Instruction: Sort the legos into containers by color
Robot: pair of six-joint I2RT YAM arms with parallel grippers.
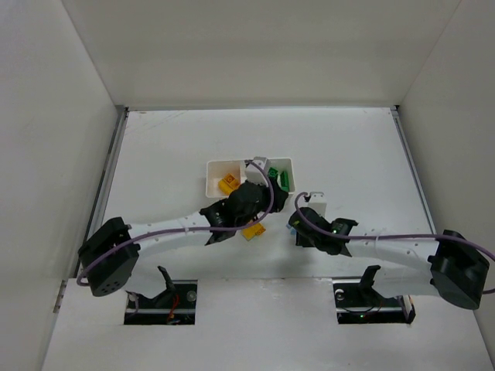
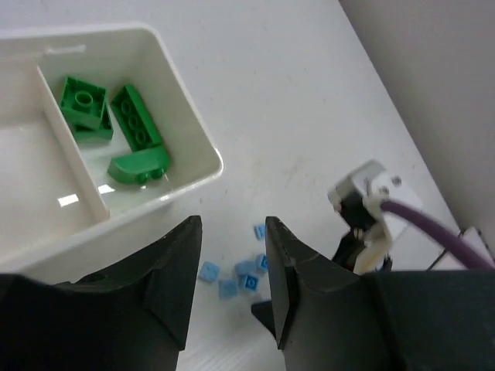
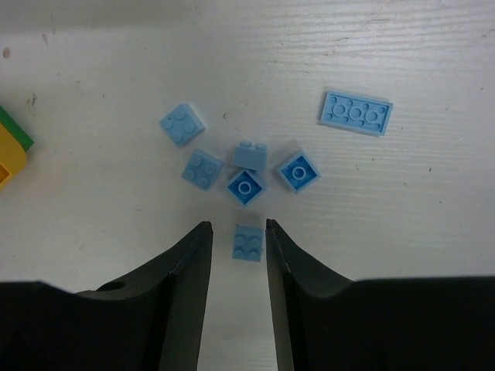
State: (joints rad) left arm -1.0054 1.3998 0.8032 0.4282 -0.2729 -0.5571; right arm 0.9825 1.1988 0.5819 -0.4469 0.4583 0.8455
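1. The right jaws stand parted and hold nothing, straddling one pale blue lego [image 3: 247, 243] that lies on the worktop [image 3: 402, 216].
2. Just beyond it, more blue legos [image 3: 250, 155] lie scattered close together.
3. The left jaws, likewise parted and empty, hover above these beside the tray [image 2: 186, 116].
4. A yellow lego [image 1: 253, 231] lies loose under the left arm.
5. In the tray's right end compartment lie green legos [image 2: 136, 127]; in its left, yellow legos [image 1: 228, 184].

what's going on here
Two robot arms are sorting lego bricks by colour into a white tray. One end compartment holds green bricks, the other a yellow brick. The right gripper is open over loose pale blue bricks on the table, one showing between its tips. The left gripper hangs open and empty near the tray.
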